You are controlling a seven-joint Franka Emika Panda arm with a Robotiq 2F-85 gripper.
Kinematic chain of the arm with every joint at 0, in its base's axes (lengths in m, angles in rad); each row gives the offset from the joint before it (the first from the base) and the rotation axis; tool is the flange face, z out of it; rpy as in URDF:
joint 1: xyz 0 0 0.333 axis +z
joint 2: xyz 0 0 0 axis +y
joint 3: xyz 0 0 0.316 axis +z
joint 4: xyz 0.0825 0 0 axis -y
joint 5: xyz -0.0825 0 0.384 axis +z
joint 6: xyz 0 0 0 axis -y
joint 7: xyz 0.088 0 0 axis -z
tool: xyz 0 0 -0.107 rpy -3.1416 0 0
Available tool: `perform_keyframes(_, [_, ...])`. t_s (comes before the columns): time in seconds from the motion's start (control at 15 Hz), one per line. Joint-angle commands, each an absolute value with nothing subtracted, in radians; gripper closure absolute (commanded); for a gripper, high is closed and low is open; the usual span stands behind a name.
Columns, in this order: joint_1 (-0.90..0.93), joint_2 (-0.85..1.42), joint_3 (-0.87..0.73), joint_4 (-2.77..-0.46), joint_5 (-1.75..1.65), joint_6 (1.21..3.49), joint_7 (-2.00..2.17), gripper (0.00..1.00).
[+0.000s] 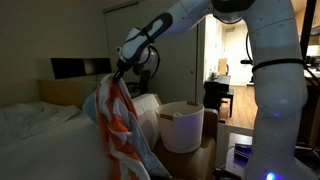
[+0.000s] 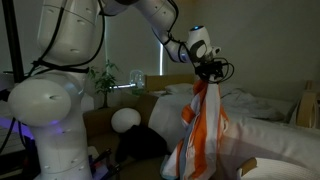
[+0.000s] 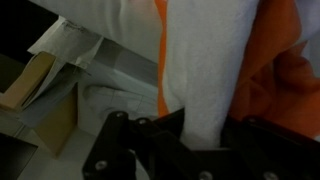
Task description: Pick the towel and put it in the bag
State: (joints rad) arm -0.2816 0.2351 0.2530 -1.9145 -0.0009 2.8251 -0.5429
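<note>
Striped towel [image 1: 118, 128] hangs long from fingers [image 1: 120, 71] pinching its top, near the bag [image 1: 182, 128], its tail below the rim. Likely best: raise it until the tail clears, centre over the mouth, then lower slowly.

This is a dim home bedroom. A bed [image 1: 35, 125] with rumpled white bedding shows in both exterior views, a leafy potted plant [image 2: 103, 78] stands in the background, and an open doorway [image 1: 222, 60] shows a furnished room beyond.
</note>
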Motion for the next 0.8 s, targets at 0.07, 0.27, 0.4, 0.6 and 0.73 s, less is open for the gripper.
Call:
perform_keyframes(0.07, [-0.339,0.149,0.322,-1.79,0.155,2.658,-0.667,0.95])
perform_keyframes(0.27, [-0.265,0.121,0.234,-1.679,0.258,2.49,-0.735,0.95])
perform_keyframes(0.4, [-0.231,0.123,0.18,-1.594,0.253,2.403,-0.736,0.95])
perform_keyframes(0.6, [-0.187,0.155,0.107,-1.457,0.216,2.317,-0.716,0.95])
perform_keyframes(0.73, [-0.169,0.189,0.071,-1.366,0.188,2.28,-0.707,0.94])
